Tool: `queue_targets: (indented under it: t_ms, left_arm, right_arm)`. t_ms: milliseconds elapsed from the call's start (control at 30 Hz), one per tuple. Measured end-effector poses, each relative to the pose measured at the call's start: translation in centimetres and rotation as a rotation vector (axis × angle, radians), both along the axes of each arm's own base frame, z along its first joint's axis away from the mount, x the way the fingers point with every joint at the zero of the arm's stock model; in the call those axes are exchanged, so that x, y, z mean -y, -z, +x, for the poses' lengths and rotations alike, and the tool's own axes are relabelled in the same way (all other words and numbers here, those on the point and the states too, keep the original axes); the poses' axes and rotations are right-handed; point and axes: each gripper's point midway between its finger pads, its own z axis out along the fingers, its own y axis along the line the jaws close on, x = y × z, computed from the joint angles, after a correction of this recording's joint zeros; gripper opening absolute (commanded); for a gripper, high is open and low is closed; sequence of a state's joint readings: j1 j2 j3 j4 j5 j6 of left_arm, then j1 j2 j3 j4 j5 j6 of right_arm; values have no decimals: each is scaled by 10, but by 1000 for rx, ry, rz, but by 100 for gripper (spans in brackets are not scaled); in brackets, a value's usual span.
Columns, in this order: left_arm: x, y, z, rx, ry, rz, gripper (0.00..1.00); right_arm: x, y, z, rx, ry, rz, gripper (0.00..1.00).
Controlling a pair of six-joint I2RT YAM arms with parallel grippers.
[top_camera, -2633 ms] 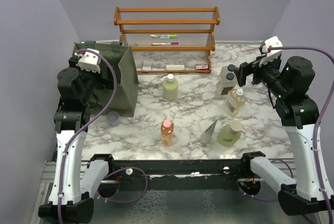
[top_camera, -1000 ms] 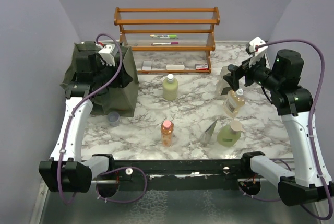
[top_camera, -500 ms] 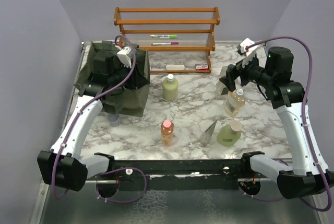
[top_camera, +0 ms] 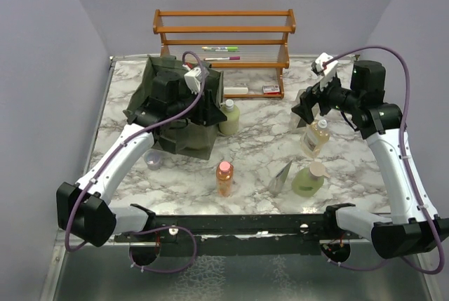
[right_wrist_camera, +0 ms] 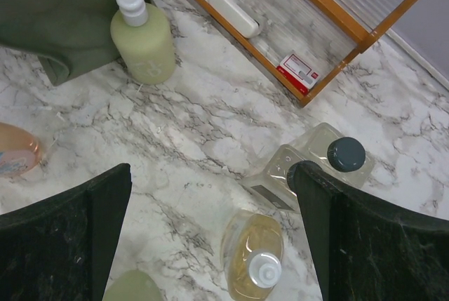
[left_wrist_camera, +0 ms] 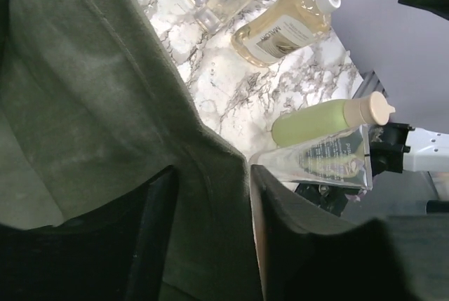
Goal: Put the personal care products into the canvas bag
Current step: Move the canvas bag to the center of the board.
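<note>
Beside canvas bag [top_camera: 188,137], pale green bottle [top_camera: 229,118] stands upright, cap up.

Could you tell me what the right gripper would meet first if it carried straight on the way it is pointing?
The right gripper would probably reach the bare marble tabletop first, though the clear black-capped bottle sits close beside one finger; depth is unclear.
</note>
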State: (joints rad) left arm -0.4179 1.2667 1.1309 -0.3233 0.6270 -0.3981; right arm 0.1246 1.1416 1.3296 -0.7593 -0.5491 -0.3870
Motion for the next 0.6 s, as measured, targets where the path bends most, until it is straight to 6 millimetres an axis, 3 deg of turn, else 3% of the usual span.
queue_targets:
  t_ms: [367,600]
  left_arm:
    - [20,-11,7,-39,30,-42,75]
    - [20,-44,16,73,41,-16,99]
  right_arm:
    - [-7,12,4,-25,-61,-7,99]
    - [-15,11,1,-10,-130,2,99]
